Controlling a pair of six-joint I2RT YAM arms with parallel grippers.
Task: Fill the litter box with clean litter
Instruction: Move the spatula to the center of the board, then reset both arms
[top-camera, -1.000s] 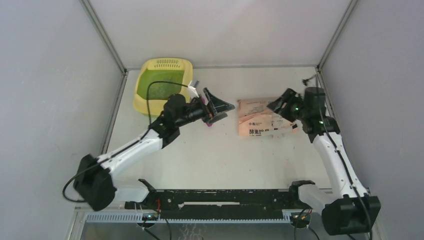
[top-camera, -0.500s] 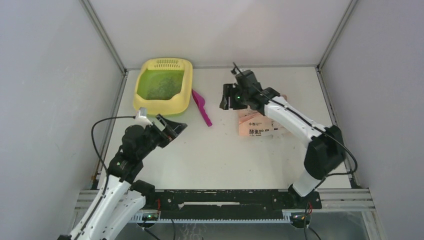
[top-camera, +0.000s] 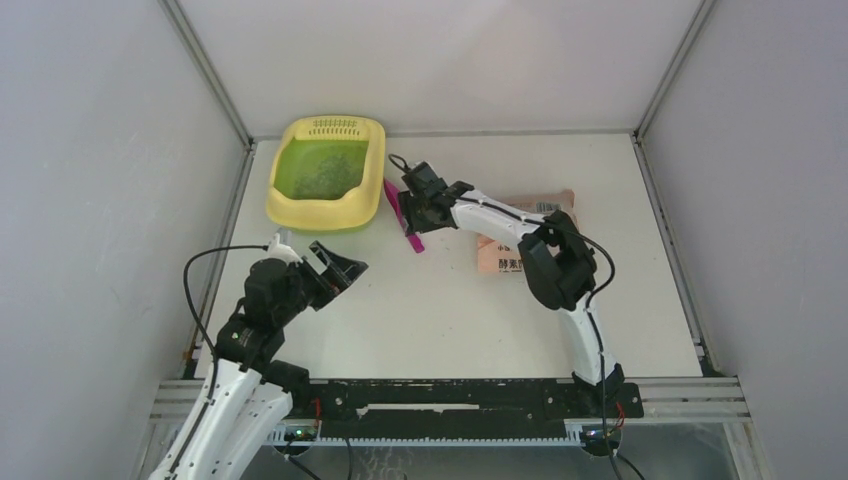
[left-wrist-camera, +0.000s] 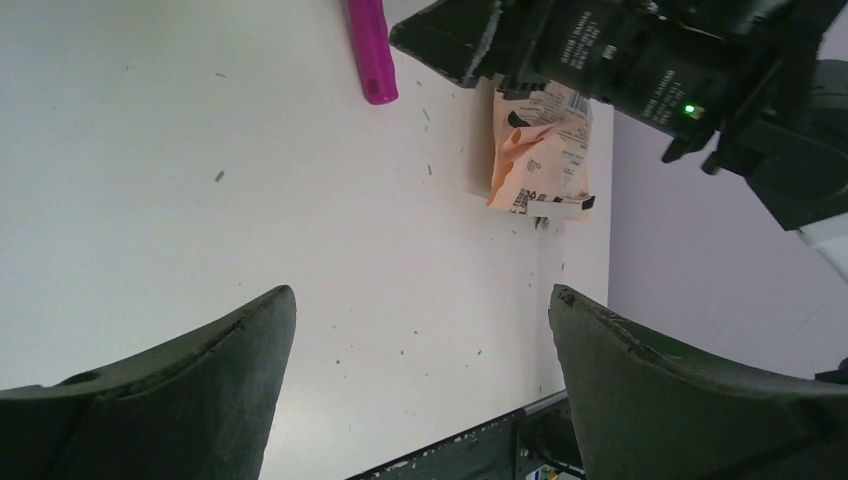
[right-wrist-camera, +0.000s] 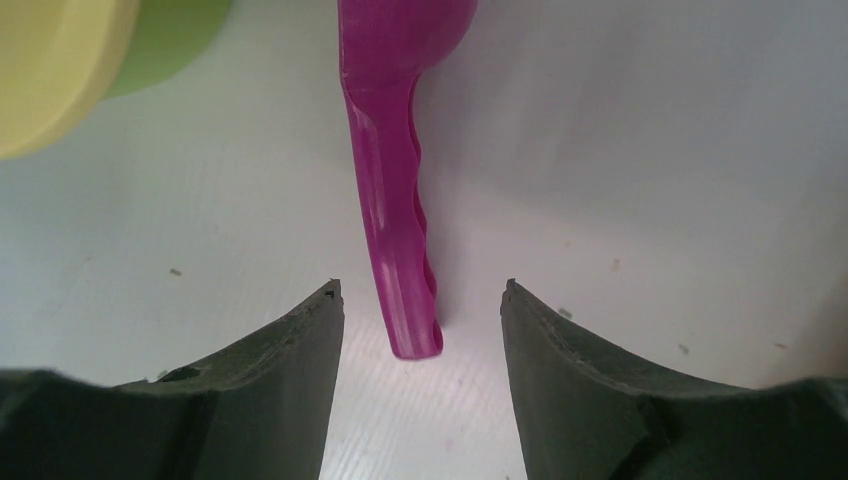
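White tabletop (top-camera: 450, 320): litter box (top-camera: 322, 213) partly filled with clean litter (top-camera: 325, 170), right gripper (right-wrist-camera: 420, 300) spread astride magenta scoop (right-wrist-camera: 395, 200) handle just beside box, left gripper (left-wrist-camera: 422, 292) spread, empty; more filling likely left.

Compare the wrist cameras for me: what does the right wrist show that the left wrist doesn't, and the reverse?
Only the right wrist: the right gripper, open, straddling the handle of the magenta scoop without touching it, the scoop's bowl, and a corner of the litter box. Only the left wrist: the left gripper wide open over the table, the peach bag, and the right arm seen from outside. Both: the scoop's handle end and stray granules on the white table.
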